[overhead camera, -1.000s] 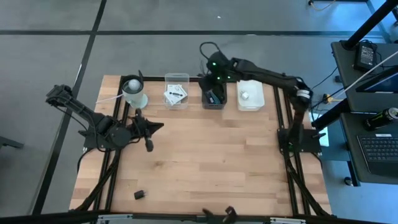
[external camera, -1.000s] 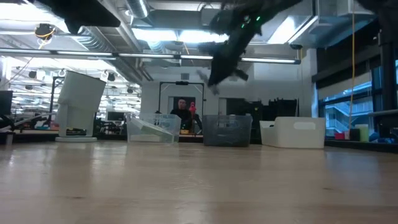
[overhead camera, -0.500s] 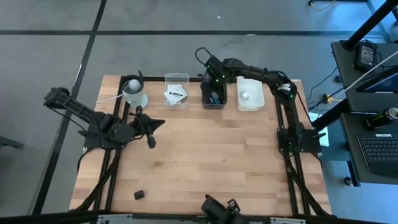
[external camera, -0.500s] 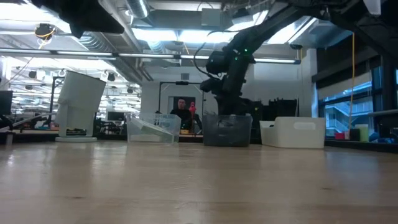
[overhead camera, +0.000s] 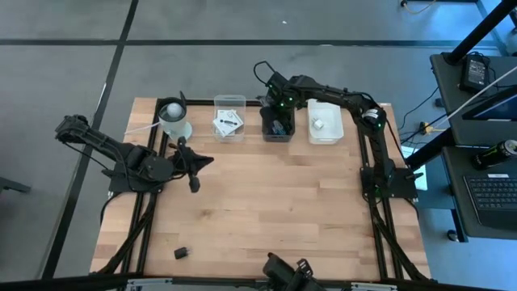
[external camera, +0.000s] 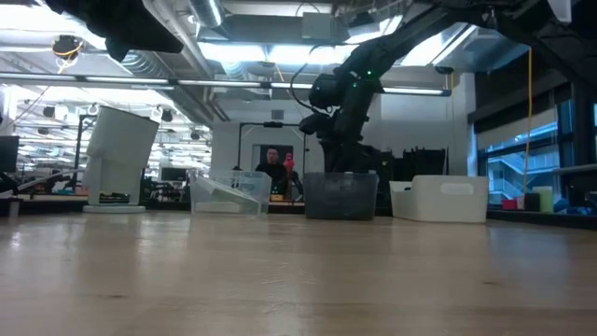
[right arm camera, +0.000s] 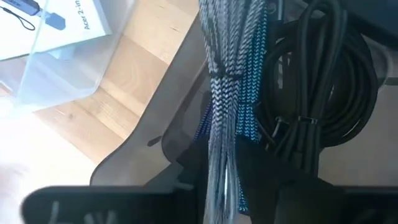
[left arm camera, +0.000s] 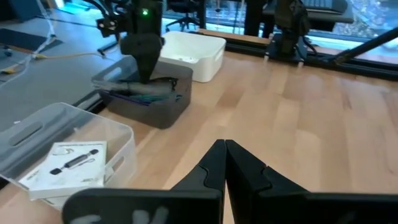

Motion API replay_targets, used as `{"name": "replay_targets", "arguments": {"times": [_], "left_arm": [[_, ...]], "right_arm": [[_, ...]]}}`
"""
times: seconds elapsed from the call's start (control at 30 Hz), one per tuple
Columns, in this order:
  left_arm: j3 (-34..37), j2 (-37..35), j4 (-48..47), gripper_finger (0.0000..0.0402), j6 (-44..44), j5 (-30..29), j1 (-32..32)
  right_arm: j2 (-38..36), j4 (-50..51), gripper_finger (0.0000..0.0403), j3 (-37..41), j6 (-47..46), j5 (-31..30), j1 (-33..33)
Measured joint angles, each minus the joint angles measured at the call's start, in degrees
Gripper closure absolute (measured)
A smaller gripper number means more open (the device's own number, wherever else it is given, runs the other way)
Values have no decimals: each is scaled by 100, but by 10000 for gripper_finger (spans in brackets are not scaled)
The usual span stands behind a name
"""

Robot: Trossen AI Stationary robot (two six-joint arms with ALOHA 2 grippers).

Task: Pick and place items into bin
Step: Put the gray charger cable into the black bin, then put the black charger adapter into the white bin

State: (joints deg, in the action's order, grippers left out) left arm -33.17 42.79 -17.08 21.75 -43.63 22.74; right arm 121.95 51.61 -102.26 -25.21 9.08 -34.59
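From above, the wooden surface [overhead camera: 266,202] carries a row of containers along its far edge: a whitish cup [overhead camera: 174,120], a clear bin [overhead camera: 229,118] with a white printed card [overhead camera: 227,123] inside, a dark grey bin [overhead camera: 278,124] and a white bin [overhead camera: 325,123]. The right gripper [overhead camera: 277,111] reaches down into the dark grey bin. The left gripper [overhead camera: 194,187] waits over the surface's left half, and a small black block [overhead camera: 181,253] lies near the front edge.

At table height, the right arm [external camera: 343,103] descends into the dark grey bin, between the clear bin and the white one.

The left wrist view shows the left gripper's fingers [left arm camera: 239,168] pressed together, holding nothing.

The right wrist view looks into the dark grey bin: a braided grey cable [right arm camera: 229,93] with teal-blue weave lies beside black coiled cables [right arm camera: 311,99]. Whether the right gripper is parted or gripping the braided cable, I cannot tell.
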Motion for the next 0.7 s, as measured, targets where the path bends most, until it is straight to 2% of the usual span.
{"name": "replay_targets", "arguments": {"times": [0.23,0.47,0.57,0.7], "left_arm": [[0,-129,-74,400,10,302,0],[0,-191,-126,400,5,761,2],[0,-193,-116,400,12,1204,2],[0,-191,-98,400,7,1629,2]], "right_arm": [[-140,83,294,0,53,-3,-5],[-950,668,298,0,168,-207,36],[-1401,1236,303,0,155,-618,288],[-2041,1786,305,208,-76,-1410,1098]]}}
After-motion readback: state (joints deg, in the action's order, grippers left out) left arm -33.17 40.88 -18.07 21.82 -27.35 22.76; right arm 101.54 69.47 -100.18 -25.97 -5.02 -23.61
